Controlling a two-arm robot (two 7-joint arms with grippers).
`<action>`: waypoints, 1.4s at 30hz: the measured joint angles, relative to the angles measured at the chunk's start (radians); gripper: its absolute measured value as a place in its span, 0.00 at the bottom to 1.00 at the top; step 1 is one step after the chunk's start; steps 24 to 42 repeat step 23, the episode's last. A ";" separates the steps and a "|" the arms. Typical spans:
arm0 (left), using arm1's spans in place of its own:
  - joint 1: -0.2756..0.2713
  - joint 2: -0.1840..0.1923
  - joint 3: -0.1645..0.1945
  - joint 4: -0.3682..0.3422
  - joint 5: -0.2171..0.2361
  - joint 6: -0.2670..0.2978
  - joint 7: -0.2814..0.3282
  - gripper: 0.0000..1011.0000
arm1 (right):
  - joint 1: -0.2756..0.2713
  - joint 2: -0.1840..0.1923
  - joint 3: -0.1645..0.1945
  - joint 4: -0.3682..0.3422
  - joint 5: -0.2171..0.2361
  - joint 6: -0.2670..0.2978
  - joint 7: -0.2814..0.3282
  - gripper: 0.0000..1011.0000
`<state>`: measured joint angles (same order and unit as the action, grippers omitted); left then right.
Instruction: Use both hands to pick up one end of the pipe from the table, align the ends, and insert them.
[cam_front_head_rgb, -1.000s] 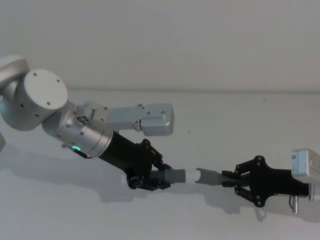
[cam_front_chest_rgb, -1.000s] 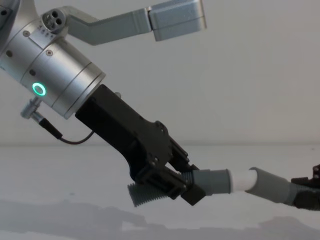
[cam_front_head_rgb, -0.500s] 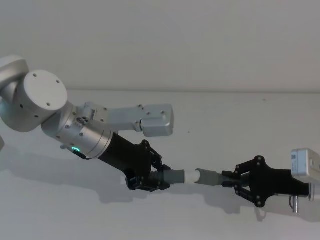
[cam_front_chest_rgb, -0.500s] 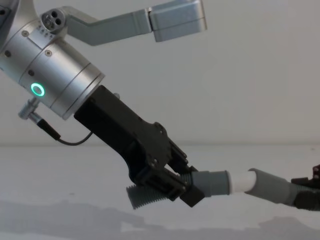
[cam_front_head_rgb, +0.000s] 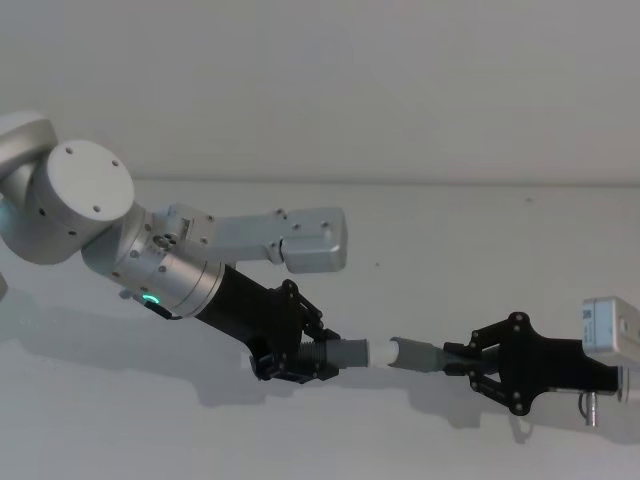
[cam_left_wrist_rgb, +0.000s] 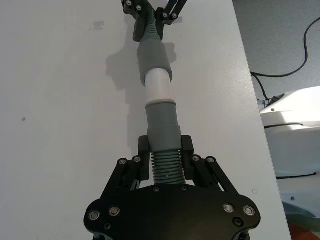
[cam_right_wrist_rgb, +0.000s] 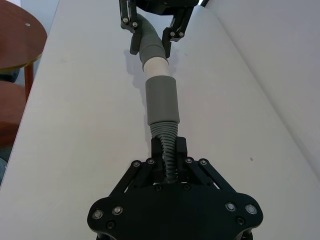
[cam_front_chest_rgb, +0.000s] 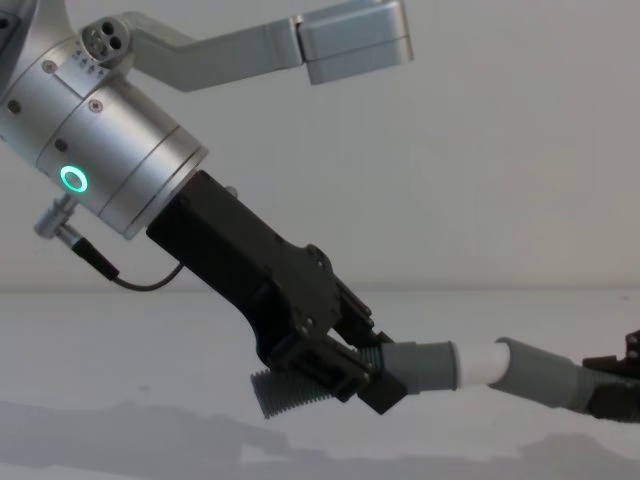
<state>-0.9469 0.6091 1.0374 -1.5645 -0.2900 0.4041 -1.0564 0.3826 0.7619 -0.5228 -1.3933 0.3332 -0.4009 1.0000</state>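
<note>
Two pipe pieces met end to end above the table (cam_front_head_rgb: 420, 230), each held by one gripper. The left gripper (cam_front_head_rgb: 300, 358) was clenched on the ribbed tail of the left piece (cam_front_head_rgb: 345, 353), fingers either side of the corrugation. The right gripper (cam_front_head_rgb: 462, 362) clamped the ribbed tail of the right piece (cam_front_head_rgb: 420, 356) the same way.

Both grips sat well back from the mouths, probably to leave the joint free for the push. The white sleeve (cam_front_head_rgb: 381, 352) stood between the two grey bodies. In the left wrist view the sleeve (cam_left_wrist_rgb: 157, 86) ran into the far collar (cam_left_wrist_rgb: 151, 56); some white was left exposed, so the insertion looked partly seated, though how deep I could not tell.

The two pieces lay nearly in one line across the sleeve, the right one bending slightly downward away from it in the chest view (cam_front_chest_rgb: 540, 372). That suited a straight axial push.

No brand, label or writing could be read on the pipe or grippers.
</note>
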 joint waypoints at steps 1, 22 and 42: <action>0.000 0.000 0.000 0.000 0.000 0.000 0.000 0.34 | 0.000 0.000 0.000 0.000 0.000 0.000 0.000 0.13; 0.000 0.001 0.001 -0.001 -0.001 0.003 0.003 0.34 | 0.001 0.001 -0.001 0.000 0.000 0.000 0.000 0.13; 0.000 0.001 0.001 -0.001 -0.001 0.003 0.003 0.34 | 0.001 0.001 -0.001 0.000 0.000 0.000 0.000 0.13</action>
